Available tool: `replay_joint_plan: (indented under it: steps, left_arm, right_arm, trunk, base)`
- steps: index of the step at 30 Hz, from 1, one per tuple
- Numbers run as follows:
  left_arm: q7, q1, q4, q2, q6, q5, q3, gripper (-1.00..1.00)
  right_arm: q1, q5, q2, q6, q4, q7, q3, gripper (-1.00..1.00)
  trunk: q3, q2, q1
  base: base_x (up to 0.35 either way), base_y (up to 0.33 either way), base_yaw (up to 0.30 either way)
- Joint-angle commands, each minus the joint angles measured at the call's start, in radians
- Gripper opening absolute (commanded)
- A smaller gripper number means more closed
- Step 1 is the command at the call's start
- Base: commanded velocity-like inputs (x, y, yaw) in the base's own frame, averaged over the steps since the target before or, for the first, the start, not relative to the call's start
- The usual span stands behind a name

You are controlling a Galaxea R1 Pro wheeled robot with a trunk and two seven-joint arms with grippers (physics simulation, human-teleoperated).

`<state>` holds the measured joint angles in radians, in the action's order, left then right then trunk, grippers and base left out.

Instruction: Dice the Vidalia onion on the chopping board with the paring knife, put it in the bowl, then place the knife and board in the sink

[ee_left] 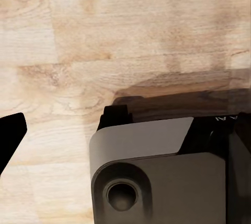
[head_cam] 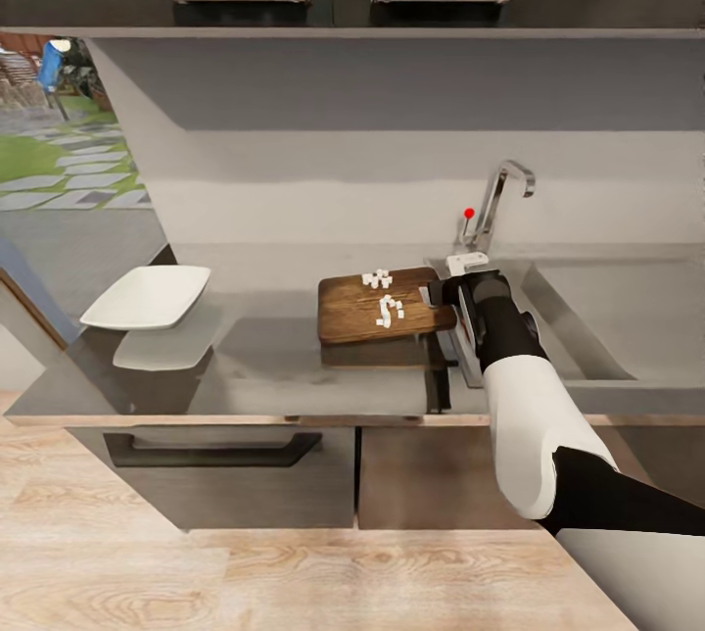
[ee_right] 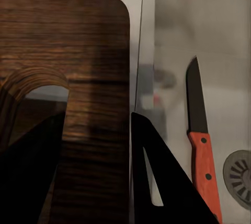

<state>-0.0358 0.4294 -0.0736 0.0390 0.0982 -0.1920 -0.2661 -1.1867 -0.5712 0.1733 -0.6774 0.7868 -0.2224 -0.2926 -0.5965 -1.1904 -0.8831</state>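
The right pincer (head_cam: pixel 437 297) is seen clenched on the stiff chopping board (head_cam: pixel 384 307) at its handle end; loose onion dice (head_cam: pixel 387 309) are judged liable to slide.

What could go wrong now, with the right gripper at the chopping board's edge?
The diced onion lies on the chopping board, and the bowl looks empty; tilting the board toward the sink would likely spill it. The paring knife lies in the sink, so the board may land on it.
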Motion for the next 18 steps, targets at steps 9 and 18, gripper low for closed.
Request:
replay_joint_plan:
  steps: [9, 18]
  left_arm:
    - [-0.001, 0.002, -0.005, 0.001, 0.008, -0.009, -0.009, 1.0]
    - [-0.001, 0.002, -0.005, 0.001, 0.008, -0.009, -0.009, 1.0]
  right_arm:
    - [-0.001, -0.01, 0.001, -0.002, 0.0, -0.011, -0.005, -1.0]
    - [-0.001, -0.01, 0.001, -0.002, 0.0, -0.011, -0.005, -1.0]
  trunk:
    - [0.013, -0.001, 0.0]
    - [0.028, -0.001, 0.0]
  base:
    - [0.0, 0.0, 0.0]
    - [0.0, 0.0, 0.004]
